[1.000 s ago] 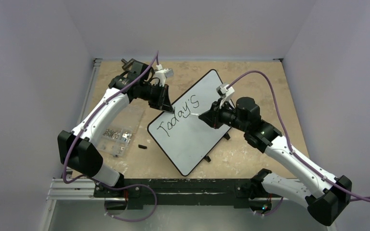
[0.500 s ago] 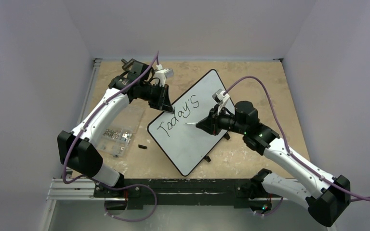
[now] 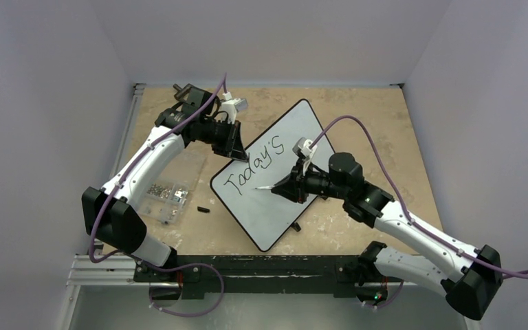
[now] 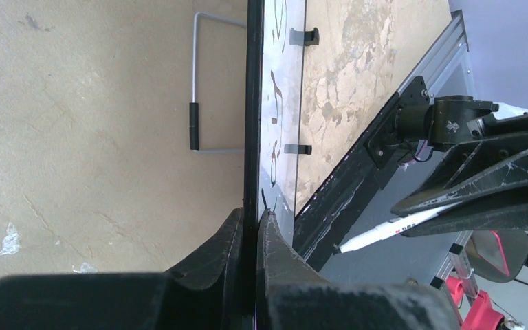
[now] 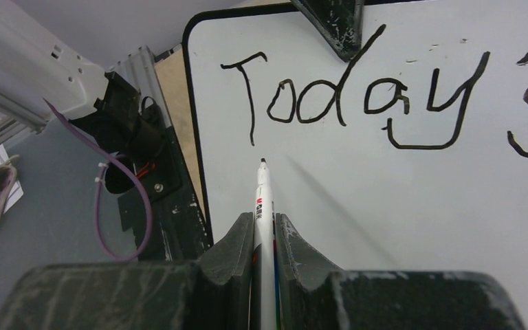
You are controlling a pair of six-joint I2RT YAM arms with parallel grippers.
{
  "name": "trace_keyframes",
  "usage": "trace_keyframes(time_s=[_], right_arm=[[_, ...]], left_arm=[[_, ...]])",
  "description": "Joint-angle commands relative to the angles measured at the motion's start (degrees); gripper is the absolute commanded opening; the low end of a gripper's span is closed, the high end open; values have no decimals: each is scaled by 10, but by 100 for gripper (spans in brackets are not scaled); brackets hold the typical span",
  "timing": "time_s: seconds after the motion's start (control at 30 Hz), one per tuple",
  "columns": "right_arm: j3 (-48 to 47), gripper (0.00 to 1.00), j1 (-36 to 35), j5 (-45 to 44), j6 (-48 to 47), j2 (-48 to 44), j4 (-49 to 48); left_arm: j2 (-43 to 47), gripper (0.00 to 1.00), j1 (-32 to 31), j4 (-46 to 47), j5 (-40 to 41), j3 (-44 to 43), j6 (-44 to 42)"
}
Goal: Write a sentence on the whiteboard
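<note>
**Whiteboard clamped, marker poised under the first word**

The whiteboard (image 3: 267,218) sits cornerwise at the middle of the tabletop (image 3: 375,117). Its black rim and small feet are visible.

The left tool (image 3: 238,152) is pinched on the whiteboard's upper-left edge. The left wrist view shows both fingers closed against the rim, one on each side.

The sentence (image 3: 255,167) so far reads "Today's". It runs in slanted black strokes across the whiteboard's upper half.

The right tool (image 3: 281,186) is over the whiteboard's middle, pressed tight on a white marker (image 5: 265,199). The marker's tip is just below the foot of the "T" (contact with the surface cannot be confirmed).

A clear box of screws (image 3: 168,193) lies left of the whiteboard, apart from it. A small black piece (image 3: 202,208) lies between the box and the whiteboard's left corner.
</note>
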State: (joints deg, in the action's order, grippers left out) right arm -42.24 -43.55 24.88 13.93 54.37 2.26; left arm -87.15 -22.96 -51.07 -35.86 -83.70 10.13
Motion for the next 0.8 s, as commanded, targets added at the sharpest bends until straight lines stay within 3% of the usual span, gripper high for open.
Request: trace_keyframes(time_s=[0.0, 0.77], right_arm=[[12, 0, -20, -22, -16, -23, -43], [-9, 0, -67, -91, -37, 50, -73]], left_arm=[[26, 0, 5, 20, 89, 0, -11], [32, 0, 5, 24, 94, 0, 4]])
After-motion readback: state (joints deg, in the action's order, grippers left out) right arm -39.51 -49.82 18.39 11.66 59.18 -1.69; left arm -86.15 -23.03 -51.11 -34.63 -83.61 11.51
